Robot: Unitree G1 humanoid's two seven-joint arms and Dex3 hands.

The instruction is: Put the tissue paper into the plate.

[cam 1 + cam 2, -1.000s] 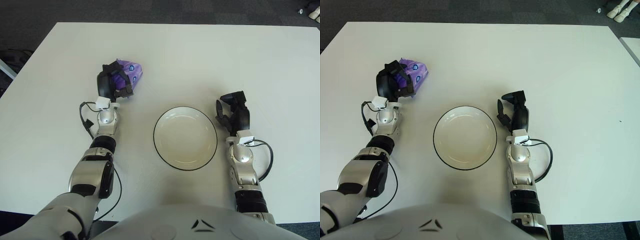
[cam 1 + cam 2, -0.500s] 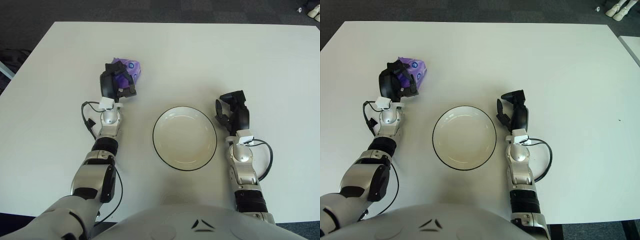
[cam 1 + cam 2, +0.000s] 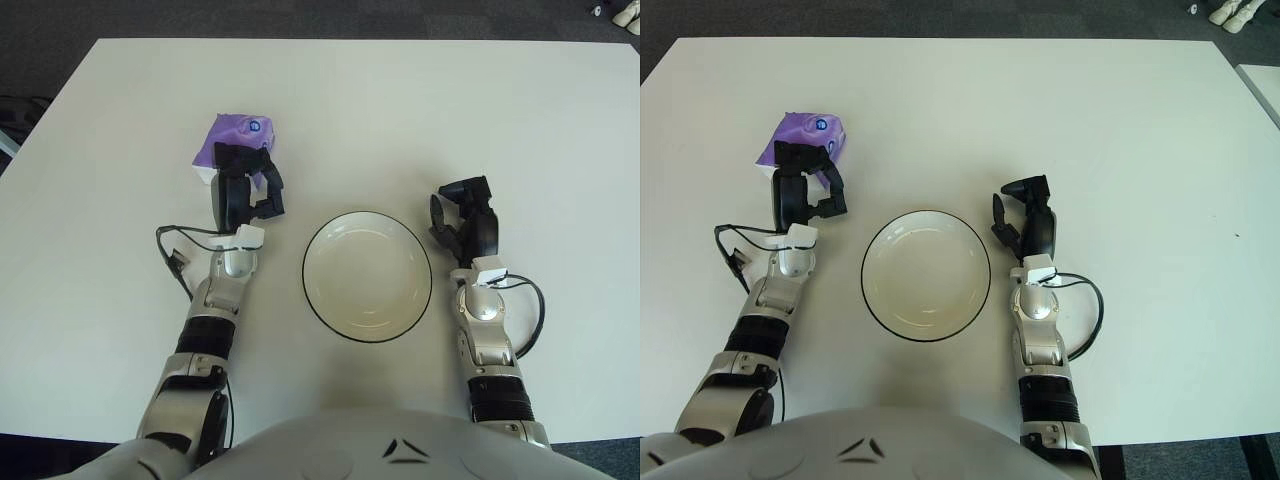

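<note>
- My left robot hand [image 3: 246,190] has drawn back off the purple plastic tissue pack [image 3: 232,143]; fingers nearly closed, holding nothing, so the grasp must be retried.
- The pack lies on the white tabletop [image 3: 520,120], left of the plate.
- Count: one pack, one black-rimmed white round plate [image 3: 367,275], empty.
- My right robot hand [image 3: 466,217] idles beside the plate's right, fingers relaxed.

One purple tissue pack [image 3: 232,143], one plate [image 3: 367,276], one table [image 3: 400,110], two robot hands.

No text can be read; the purple tissue pack [image 3: 233,140] bears only a small blurred emblem.
</note>
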